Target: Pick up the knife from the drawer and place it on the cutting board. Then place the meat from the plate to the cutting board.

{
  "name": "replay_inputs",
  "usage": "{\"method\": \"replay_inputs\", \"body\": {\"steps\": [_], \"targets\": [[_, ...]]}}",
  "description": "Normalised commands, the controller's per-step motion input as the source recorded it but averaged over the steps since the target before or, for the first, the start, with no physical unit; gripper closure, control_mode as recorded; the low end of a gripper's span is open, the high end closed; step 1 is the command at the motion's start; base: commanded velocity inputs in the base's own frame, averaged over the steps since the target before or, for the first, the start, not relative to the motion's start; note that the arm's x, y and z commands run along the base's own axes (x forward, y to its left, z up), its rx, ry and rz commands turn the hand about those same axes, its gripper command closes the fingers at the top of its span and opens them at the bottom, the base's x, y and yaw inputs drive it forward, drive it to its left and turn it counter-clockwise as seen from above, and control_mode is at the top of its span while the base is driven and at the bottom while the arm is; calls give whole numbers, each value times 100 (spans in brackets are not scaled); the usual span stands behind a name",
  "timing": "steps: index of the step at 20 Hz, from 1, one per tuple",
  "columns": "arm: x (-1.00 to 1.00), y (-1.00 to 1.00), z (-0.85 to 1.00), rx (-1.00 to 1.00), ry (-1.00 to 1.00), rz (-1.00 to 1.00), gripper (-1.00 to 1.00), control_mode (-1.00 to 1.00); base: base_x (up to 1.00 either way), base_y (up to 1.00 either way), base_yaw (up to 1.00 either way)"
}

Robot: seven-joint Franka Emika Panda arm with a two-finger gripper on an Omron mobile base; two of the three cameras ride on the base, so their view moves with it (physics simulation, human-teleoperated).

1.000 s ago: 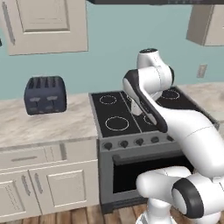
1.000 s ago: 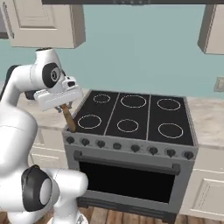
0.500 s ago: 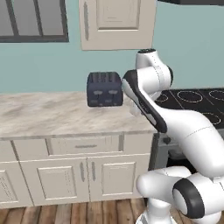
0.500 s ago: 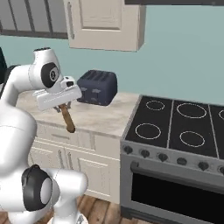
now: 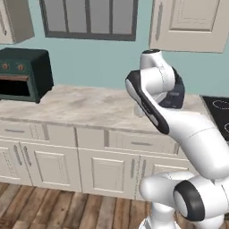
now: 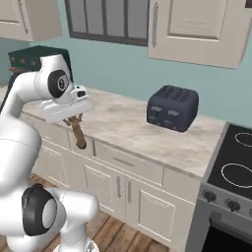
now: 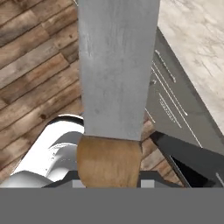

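My gripper (image 6: 73,118) is shut on the knife (image 6: 78,134), held out over the front edge of the marble counter (image 6: 129,124). In the right base view the brown wooden handle hangs down below the hand in front of the cabinet drawers. Seen from the hand, the handle (image 7: 109,161) sits between my fingers and the grey blade (image 7: 116,65) runs up the picture, above the wood floor and the cabinet fronts. The drawer, the cutting board, the meat and the plate are out of view.
A dark toaster (image 6: 172,108) stands on the counter, partly behind my arm in the left base view (image 5: 175,95). A dark green toaster oven (image 5: 22,74) sits at the counter's left end. The stove (image 6: 235,158) is at the right. Wall cabinets (image 5: 190,22) hang above.
The whole picture has shifted: the base has turned to the left. The stove slid off to the right and the toaster oven came into view. The knife stays gripped.
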Motion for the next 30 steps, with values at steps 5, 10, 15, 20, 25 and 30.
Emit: {"method": "replay_inputs", "body": {"steps": [5,10,15,20,25,30], "targets": [[0,0,0,0,0,0,100,100,-64,-14,66],[0,0,0,0,0,0,100,100,-61,-32,81],[0,0,0,0,0,0,100,100,-38,-2,88],[0,0,0,0,0,0,100,100,-25,0,88],[0,0,0,0,0,0,100,100,-12,-5,84],[0,0,0,0,0,0,100,100,-2,-8,80]]}}
